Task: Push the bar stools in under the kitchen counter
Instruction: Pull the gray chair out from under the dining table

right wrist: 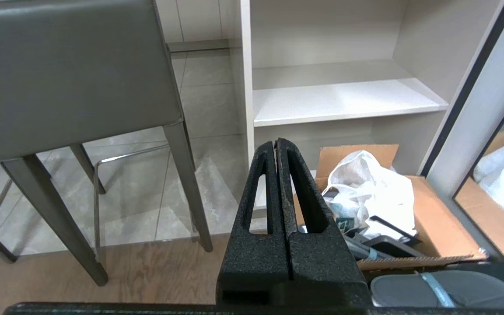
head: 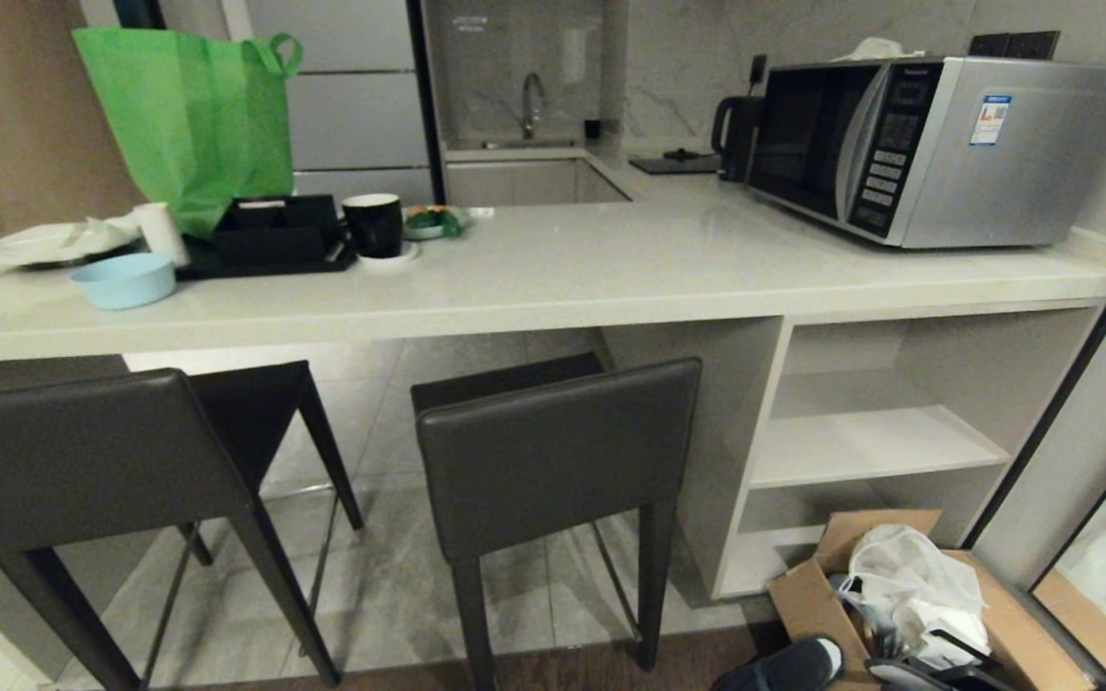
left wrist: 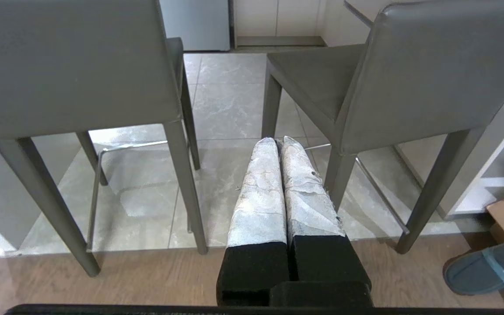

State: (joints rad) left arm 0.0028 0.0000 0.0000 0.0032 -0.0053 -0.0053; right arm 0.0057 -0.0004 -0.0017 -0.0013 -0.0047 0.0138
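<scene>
**Two stools stand out from the table, both hands closed and waiting**

Grey floor tiles run beneath a long, thick off-white stone-look table [head: 553,278], which carries a silver microwave [head: 937,144], a green fabric bag [head: 193,125], a pale blue bowl [head: 123,280] and a black mug [head: 372,225]. White open shelves [head: 875,441] fill the table's right end; left of them lies the open knee space.

Two matching tall stools in dark grey leather stand at that knee space. The left stool [head: 83,461] sits nearer the camera, and only the far edge of its square seat reaches below the table's lip. The right stool [head: 553,451] stands just beside the shelf unit's side panel, with more of its seat tucked under. Both low rectangular backrests face the robot, and the seats point away toward the table, so each stool's front-to-back line runs straight into the gap. That probably suits a plain forward shove on the backrest.

In its wrist view, the left hand [left wrist: 279,140], its fingers wrapped in pale tape, has them pressed together; it hangs low between the two stools, touching neither. The black right hand [right wrist: 275,142] is likewise closed on nothing, aimed at the shelves beside the right stool, above a cardboard box [right wrist: 427,210] of clutter. No pushing appears begun.
</scene>
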